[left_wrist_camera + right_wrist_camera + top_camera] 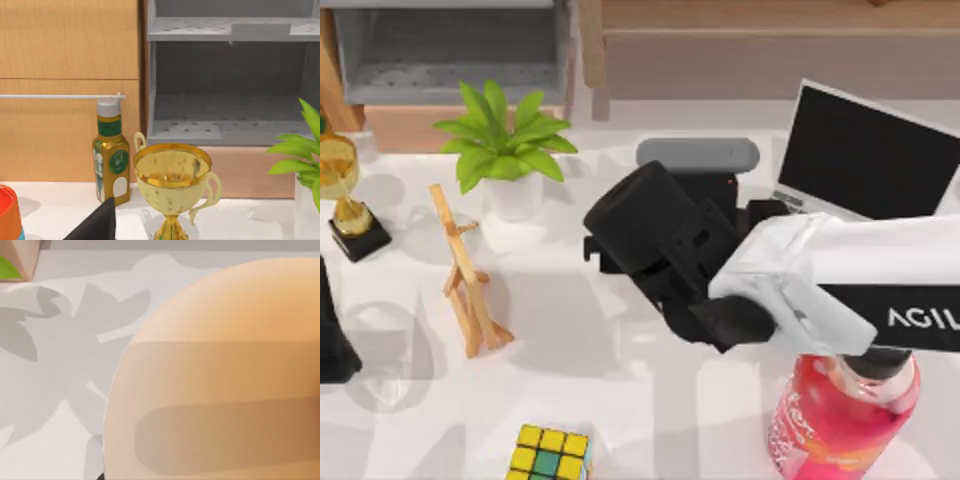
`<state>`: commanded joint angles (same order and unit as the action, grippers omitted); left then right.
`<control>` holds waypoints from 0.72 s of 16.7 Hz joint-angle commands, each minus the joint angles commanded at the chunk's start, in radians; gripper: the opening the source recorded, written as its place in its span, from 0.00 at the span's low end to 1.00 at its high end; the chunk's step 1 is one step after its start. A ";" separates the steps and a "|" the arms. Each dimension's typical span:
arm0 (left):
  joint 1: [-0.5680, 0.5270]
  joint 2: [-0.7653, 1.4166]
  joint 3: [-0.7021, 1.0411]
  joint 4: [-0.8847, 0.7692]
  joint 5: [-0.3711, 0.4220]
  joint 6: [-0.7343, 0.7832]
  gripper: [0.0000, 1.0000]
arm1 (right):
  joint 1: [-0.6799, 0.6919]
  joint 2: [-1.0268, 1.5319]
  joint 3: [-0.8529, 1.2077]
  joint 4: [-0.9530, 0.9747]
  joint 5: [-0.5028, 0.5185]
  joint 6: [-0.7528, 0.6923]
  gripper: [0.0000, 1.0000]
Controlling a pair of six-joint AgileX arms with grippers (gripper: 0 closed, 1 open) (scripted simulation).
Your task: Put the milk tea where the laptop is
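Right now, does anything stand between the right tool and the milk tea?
Nothing visible: the milk tea sits close before the right wrist camera, table beside it. Left arm parked at left.

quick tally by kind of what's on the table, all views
Drinks and bottles: 3: peach-orange milk tea cup, pink-red bottle, green-labelled gold bottle
Electronics: 1: silver-grey laptop
Decor: 3: gold trophy, potted green plant, wooden easel
Toys: 1: multicoloured puzzle cube
Other: 1: orange cup-like container
Total: 9
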<state>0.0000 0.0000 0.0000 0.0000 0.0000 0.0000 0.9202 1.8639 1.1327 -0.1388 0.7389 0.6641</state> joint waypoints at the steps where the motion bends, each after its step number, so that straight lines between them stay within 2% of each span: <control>1: 0.000 0.000 0.000 0.000 0.000 0.000 1.00 | 0.000 -0.003 0.003 -0.006 0.000 0.000 0.00; 7: 0.000 0.000 0.000 0.000 0.000 0.000 1.00 | -0.012 -0.024 0.016 0.006 -0.004 -0.011 0.00; 12: 0.000 0.000 0.000 0.000 0.000 0.000 1.00 | -0.108 -0.137 -0.024 0.021 -0.081 -0.105 0.00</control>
<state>0.0000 0.0000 0.0000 0.0000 0.0000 0.0000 0.8125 1.7270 1.1088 -0.1182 0.6580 0.5595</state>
